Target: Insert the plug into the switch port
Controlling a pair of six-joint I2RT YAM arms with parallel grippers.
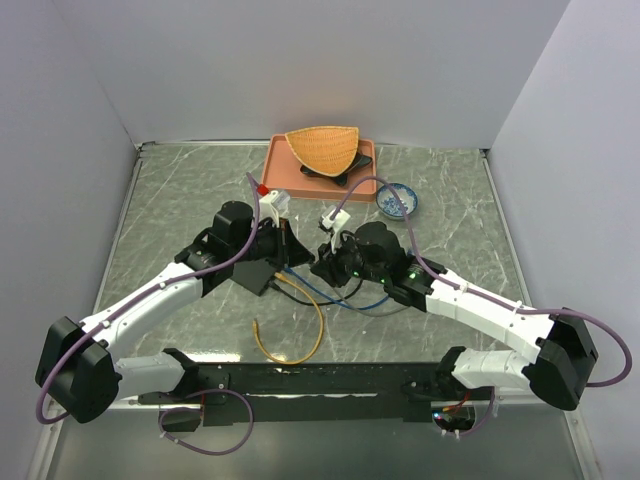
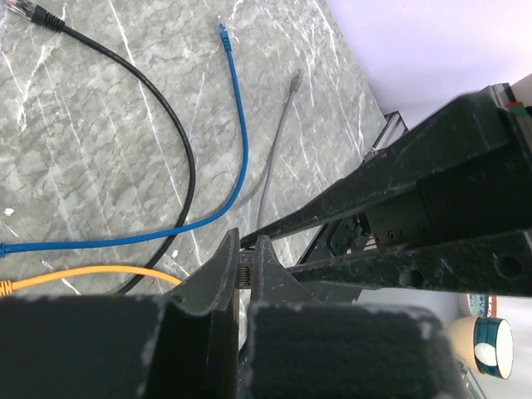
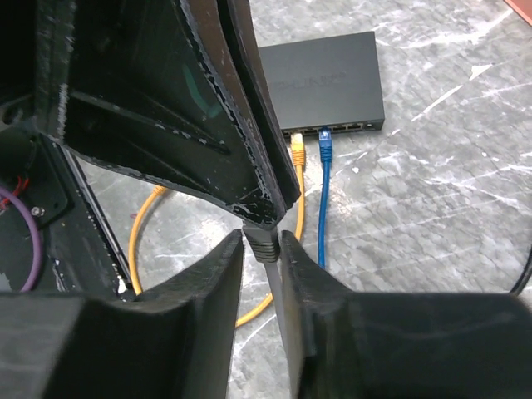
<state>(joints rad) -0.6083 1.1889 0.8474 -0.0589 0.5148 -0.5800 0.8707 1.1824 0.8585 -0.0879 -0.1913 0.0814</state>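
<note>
The switch (image 3: 328, 79) is a flat black box lying on the marble table; it also shows in the top view (image 1: 252, 277). A yellow plug (image 3: 298, 150) and a blue plug (image 3: 325, 141) sit in its sockets. A grey plug (image 3: 263, 243) with a ribbed boot hangs above the table in front of the switch. My left gripper (image 2: 243, 266) is shut on the plug's front part. My right gripper (image 3: 262, 239) is closing on its boot just below, fingertips almost touching the left fingers (image 3: 208, 125). In the top view the two grippers, left (image 1: 290, 250) and right (image 1: 322, 262), meet beside the switch.
The loose ends of a black cable (image 2: 33, 12), a blue cable (image 2: 222, 29) and the grey cable (image 2: 297, 79) lie on the table. A yellow cable (image 1: 300, 335) loops near the front. An orange tray (image 1: 285, 170) with a wicker basket (image 1: 322, 147) and a blue-white bowl (image 1: 398, 200) stand behind.
</note>
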